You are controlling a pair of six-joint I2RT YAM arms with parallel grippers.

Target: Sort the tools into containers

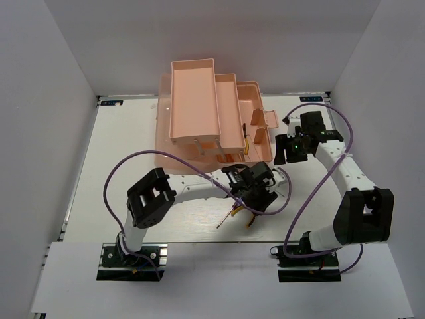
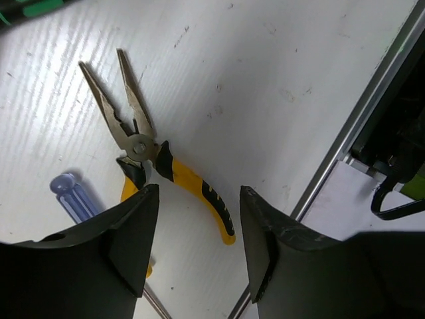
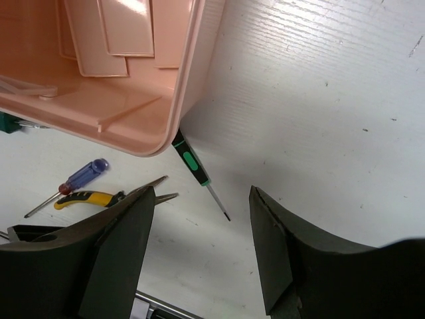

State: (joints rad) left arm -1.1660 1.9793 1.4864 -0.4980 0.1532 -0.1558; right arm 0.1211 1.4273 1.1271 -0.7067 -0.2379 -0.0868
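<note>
The salmon-pink toolbox stands open at the back with its trays fanned out; its corner shows in the right wrist view. Something yellow lies in its right-hand part. My left gripper is open and empty, hovering over yellow-and-black pliers and a blue-handled screwdriver. In the left wrist view the gripper is above the pliers' handle. My right gripper is open and empty beside the toolbox's right end, above a thin dark screwdriver that pokes out from under the toolbox corner.
The pliers and blue screwdriver also show in the right wrist view. A green handle peeks out at the left, another at the left wrist view's top. The table's metal front rail runs close by.
</note>
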